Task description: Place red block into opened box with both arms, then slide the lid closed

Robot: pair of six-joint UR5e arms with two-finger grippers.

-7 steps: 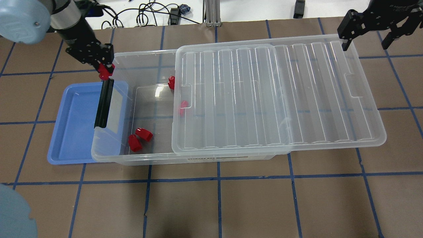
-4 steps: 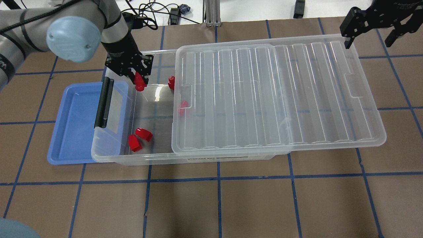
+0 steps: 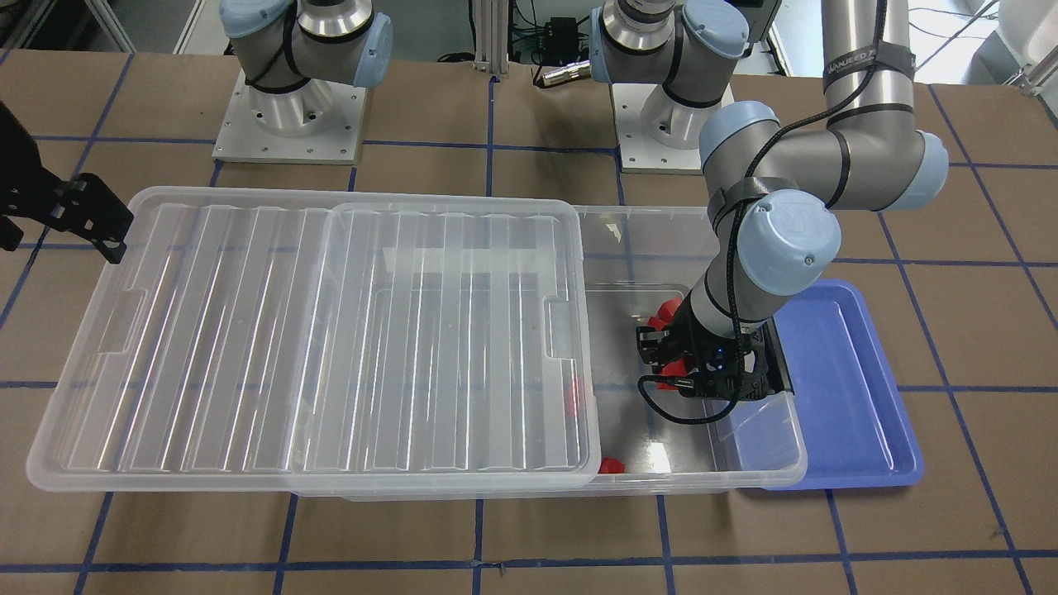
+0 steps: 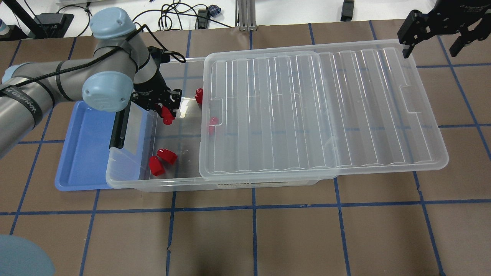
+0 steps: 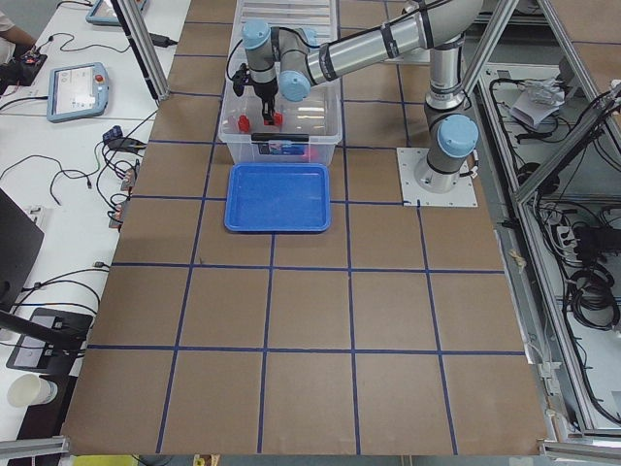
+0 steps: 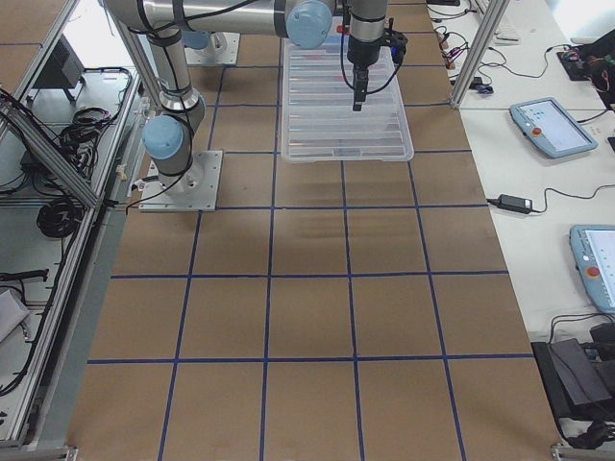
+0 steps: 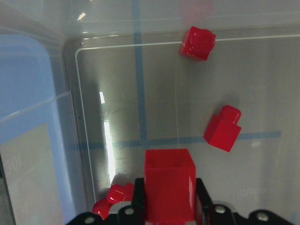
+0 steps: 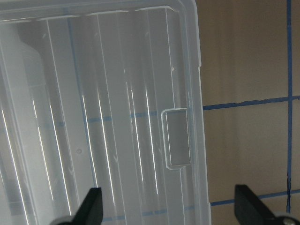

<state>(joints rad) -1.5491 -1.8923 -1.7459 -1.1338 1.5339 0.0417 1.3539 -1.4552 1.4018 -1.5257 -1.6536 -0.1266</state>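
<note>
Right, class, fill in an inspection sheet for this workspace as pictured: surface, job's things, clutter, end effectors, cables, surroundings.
Surface: brown table with a blue tape grid.
Job's things: red block held above the uncovered end of the box; lid offset sideways, covering the rest; four other red blocks lie inside.
Clutter: blue tray at the box's latch end.
End effectors: left end effector shut on the red block; right end effector open over the lid's outer short end.
Cables: black cable along the left wrist; loose cables beyond the table.
Surroundings: benches with tablets.
</note>
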